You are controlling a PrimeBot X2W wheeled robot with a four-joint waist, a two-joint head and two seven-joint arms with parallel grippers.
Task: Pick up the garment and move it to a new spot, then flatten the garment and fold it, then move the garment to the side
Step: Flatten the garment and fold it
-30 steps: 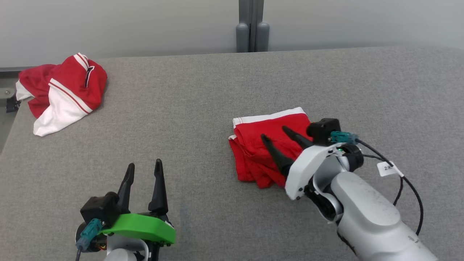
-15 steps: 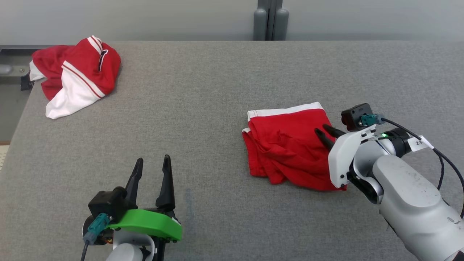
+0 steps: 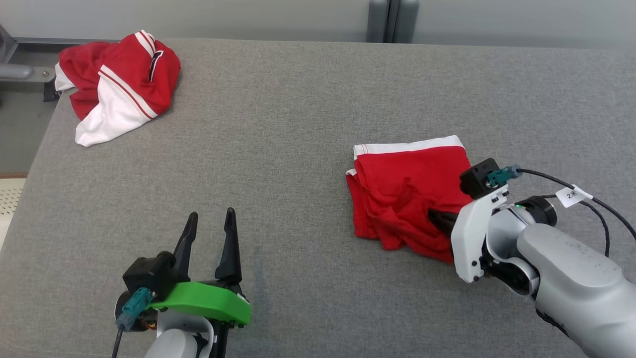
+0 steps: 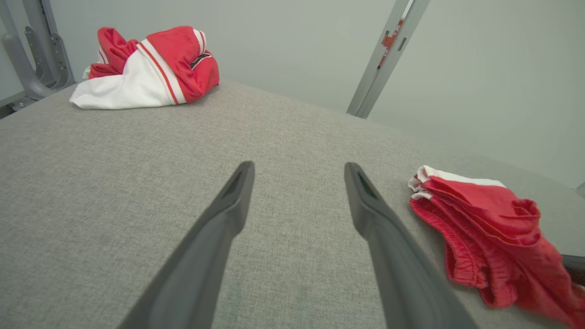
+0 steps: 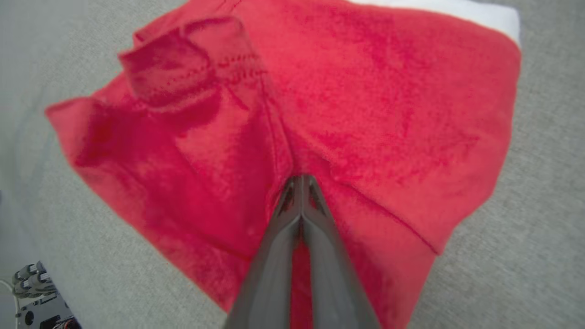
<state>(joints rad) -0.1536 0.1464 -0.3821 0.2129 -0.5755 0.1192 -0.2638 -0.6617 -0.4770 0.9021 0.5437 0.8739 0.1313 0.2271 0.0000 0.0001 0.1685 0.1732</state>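
A folded red fabric garment with a white waistband [image 3: 405, 194] is laid on the right half of the grey fabric-covered worktop [image 3: 298, 124]. The right hand [image 5: 299, 179] is set on the garment's near right part with its two dark fingers brought together. A small ridge of cloth seems to be pinched at the tips, though blur leaves this uncertain. The left hand [image 3: 208, 223] is held over the near left of the worktop, fingers spread apart. A crumpled red-and-white cloth heap [image 3: 119, 79] is seen at the far left corner.
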